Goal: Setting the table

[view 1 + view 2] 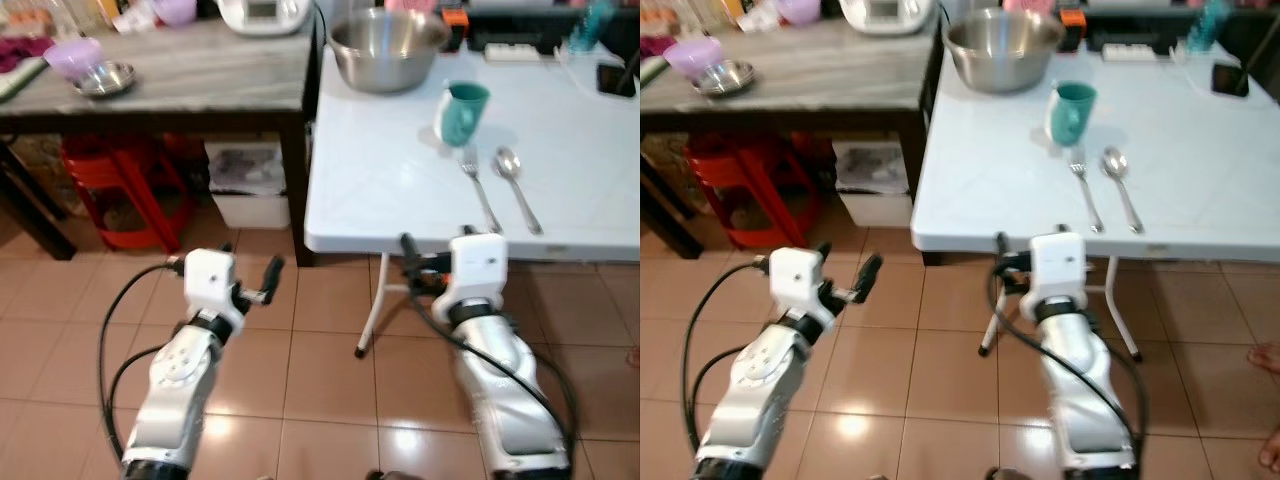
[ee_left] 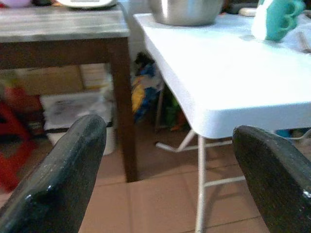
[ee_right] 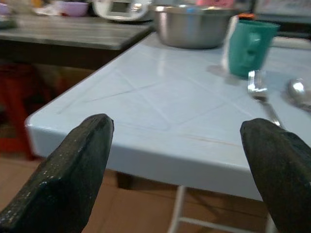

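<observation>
Table (image 1: 400,190) ahead-right — fork (image 1: 481,192) left of spoon (image 1: 518,186), just beside; mug (image 1: 462,112) behind them, bowl (image 1: 388,46) farther back; side table (image 1: 190,80) left

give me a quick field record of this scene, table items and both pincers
white table: fork and spoon side by side near the front edge
cup: teal, upright, behind the fork
bowl: steel, at the back of the table
wood table: to the left, holds a purple bowl
left pincer: open, over the floor
right pincer: open, at the white table's front edge
</observation>
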